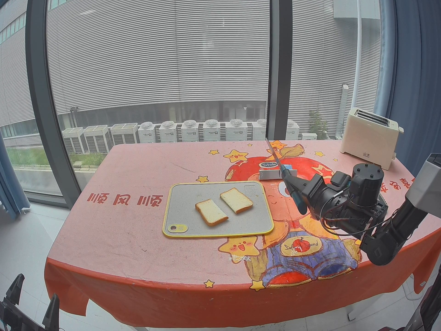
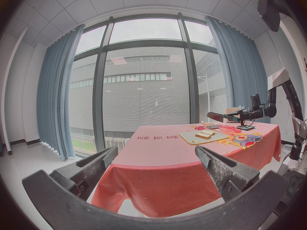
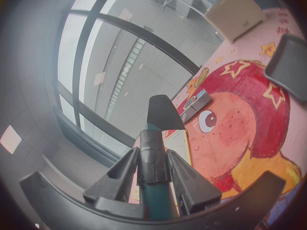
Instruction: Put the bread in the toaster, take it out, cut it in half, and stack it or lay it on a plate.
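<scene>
Two bread halves [image 1: 211,211] [image 1: 236,200] lie side by side on the grey, yellow-rimmed cutting board [image 1: 183,208] at the table's middle. The cream toaster [image 1: 370,136] stands at the far right corner, its slots showing nothing. My right gripper [image 1: 299,190] hovers to the right of the board, shut on the teal handle of a knife [image 1: 280,166] whose blade points up and away toward the window. In the right wrist view the knife [image 3: 163,112] sticks out between the fingers [image 3: 187,176]. My left gripper [image 2: 153,157] is open and holds nothing, low and well off the table's left front corner.
A small grey and blue knife holder [image 1: 274,171] sits behind the board's right end. A dark flat tray [image 3: 286,67] lies on the cloth under my right arm, near the toaster [image 3: 235,11]. The table's left half is bare cloth; windows stand behind.
</scene>
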Motion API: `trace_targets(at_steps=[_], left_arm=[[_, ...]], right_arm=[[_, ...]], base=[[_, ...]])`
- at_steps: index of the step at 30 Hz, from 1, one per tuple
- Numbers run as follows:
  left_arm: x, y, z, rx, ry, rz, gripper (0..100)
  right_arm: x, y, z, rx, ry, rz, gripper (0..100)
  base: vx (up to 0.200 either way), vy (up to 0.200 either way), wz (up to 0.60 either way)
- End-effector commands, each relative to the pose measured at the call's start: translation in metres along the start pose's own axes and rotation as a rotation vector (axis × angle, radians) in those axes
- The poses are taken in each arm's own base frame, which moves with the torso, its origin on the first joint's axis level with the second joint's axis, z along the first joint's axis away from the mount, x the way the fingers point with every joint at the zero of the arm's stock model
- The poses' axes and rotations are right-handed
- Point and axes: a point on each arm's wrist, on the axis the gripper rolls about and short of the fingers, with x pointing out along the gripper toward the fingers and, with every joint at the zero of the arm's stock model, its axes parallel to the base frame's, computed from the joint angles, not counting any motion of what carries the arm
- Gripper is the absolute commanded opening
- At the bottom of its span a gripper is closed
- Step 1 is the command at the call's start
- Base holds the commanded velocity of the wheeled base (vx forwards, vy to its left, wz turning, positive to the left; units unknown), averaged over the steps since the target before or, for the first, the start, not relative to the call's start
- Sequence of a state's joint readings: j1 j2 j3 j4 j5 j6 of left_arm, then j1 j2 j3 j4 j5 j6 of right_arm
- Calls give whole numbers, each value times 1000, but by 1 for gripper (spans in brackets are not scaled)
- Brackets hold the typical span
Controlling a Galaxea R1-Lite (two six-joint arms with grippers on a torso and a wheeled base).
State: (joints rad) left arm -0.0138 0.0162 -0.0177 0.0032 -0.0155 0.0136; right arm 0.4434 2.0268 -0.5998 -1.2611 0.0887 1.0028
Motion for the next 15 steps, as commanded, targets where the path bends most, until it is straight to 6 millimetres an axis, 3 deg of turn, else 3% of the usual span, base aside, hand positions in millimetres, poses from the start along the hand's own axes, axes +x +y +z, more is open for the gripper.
trace_targets(at_steps=[1, 7, 15], left_arm=[[1, 0, -4, 0, 11, 0, 100], [1, 0, -4, 0, 11, 0, 100], [1, 0, -4, 0, 11, 0, 100]], right_arm=[[-3, -6, 5, 94, -10, 25, 0], [-5, -23, 13, 239, -30, 18, 0], [-10, -29, 16, 340, 24, 25, 0]], base=[[0, 0, 0], [0, 0, 0], [0, 0, 0]])
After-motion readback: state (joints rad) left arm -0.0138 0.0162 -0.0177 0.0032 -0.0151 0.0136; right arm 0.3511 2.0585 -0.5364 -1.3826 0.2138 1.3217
